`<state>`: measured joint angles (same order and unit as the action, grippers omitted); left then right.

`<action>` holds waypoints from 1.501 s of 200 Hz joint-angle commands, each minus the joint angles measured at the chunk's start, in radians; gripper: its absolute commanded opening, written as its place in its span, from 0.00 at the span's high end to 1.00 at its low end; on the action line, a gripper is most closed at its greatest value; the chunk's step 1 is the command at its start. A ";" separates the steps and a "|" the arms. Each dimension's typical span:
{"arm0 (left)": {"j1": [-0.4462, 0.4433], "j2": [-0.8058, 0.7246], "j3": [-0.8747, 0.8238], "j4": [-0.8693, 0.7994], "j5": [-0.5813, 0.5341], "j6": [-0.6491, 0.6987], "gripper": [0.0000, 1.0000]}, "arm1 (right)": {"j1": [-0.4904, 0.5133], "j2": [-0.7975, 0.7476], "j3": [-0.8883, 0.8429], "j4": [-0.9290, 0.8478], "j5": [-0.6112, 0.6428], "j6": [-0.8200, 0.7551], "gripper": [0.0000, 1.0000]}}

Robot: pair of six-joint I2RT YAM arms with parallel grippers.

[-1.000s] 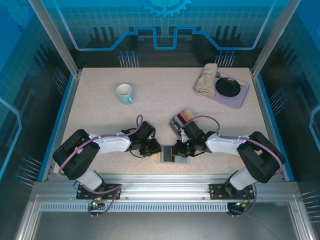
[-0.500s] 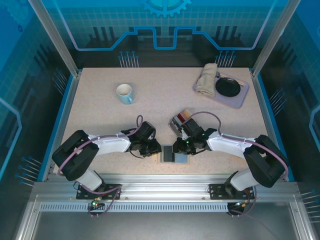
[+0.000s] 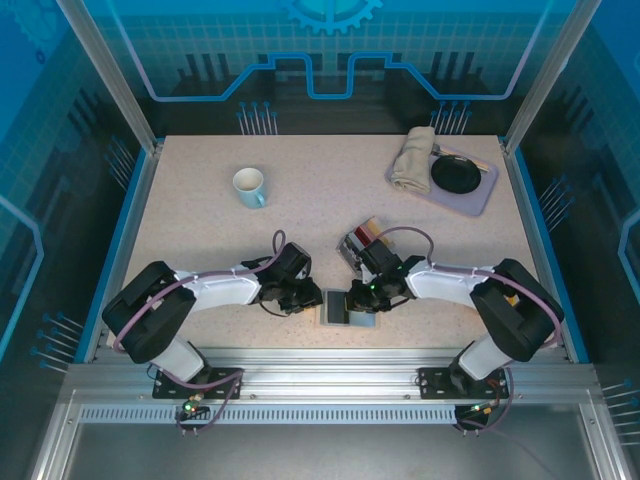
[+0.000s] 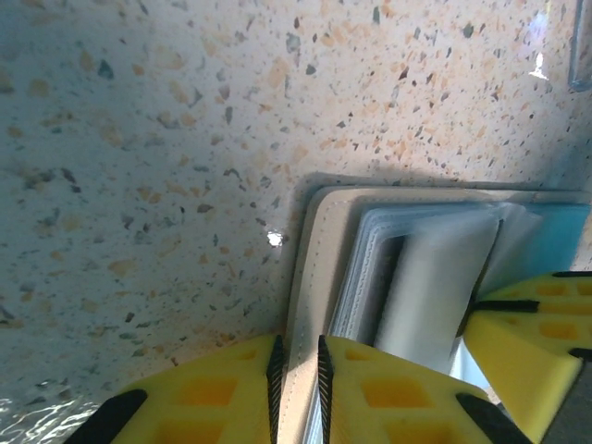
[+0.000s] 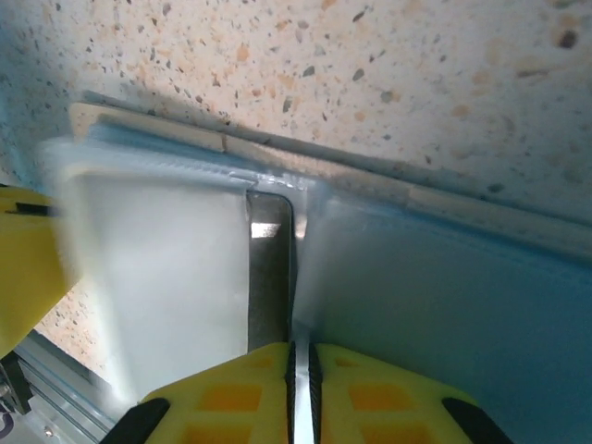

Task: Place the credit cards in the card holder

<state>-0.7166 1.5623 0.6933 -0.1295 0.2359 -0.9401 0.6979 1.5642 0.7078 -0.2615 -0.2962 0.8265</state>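
Speckled tabletop (image 3: pixel 300 210), near edge: left gripper (image 4: pixel 296 363) clamps the open card holder (image 3: pixel 345 308) by its beige cover, right gripper (image 5: pixel 301 356) pinches a clear inner sleeve (image 5: pixel 407 296), while stacked credit cards (image 3: pixel 362 238) just behind apparently await loading.

Light blue mug (image 3: pixel 248 186) far left, grey tray (image 3: pixel 478 198) with folded cloth (image 3: pixel 412 160), black dish (image 3: pixel 456 175)

Holder (image 3: pixel 335 307) — beige, lying open and flat near the table's near edge, about centre. Its clear sleeves (image 5: pixel 185 250) lift off the beige cover, with a white panel among them. Cards (image 3: pixel 362 237) — overlapping stack of red, dark and tan, just beyond the holder.
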 commanded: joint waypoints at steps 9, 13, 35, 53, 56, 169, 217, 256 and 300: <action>-0.006 0.007 0.002 0.013 0.016 -0.001 0.78 | 0.034 0.047 0.027 0.063 -0.058 0.014 0.87; -0.006 0.009 0.000 0.016 0.016 -0.003 0.79 | 0.035 0.049 0.030 0.066 -0.060 0.014 0.87; -0.007 0.011 -0.006 0.025 0.019 -0.010 0.79 | 0.045 0.059 0.049 0.066 -0.067 0.012 0.88; -0.006 0.005 -0.006 0.016 0.012 -0.009 0.79 | 0.046 0.052 0.068 0.026 -0.044 0.000 0.88; -0.008 0.003 -0.006 0.015 0.009 -0.009 0.79 | 0.046 0.048 0.070 0.016 -0.036 -0.004 0.88; -0.005 -0.141 0.092 -0.169 -0.177 0.038 0.65 | -0.360 -0.221 0.348 -0.414 0.172 -0.395 0.44; 0.029 -0.051 0.164 -0.079 -0.109 0.011 0.56 | -0.449 0.083 0.552 -0.397 0.017 -0.454 0.29; 0.095 0.064 0.242 -0.015 -0.007 -0.004 0.50 | -0.446 0.271 0.670 -0.441 -0.062 -0.476 0.28; 0.121 0.165 0.319 0.007 0.042 -0.017 0.48 | -0.423 0.276 0.631 -0.425 -0.171 -0.471 0.28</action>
<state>-0.6048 1.6867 0.9611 -0.1478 0.2161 -0.9440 0.2569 1.8584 1.3487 -0.6636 -0.3523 0.3649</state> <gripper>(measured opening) 0.515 0.722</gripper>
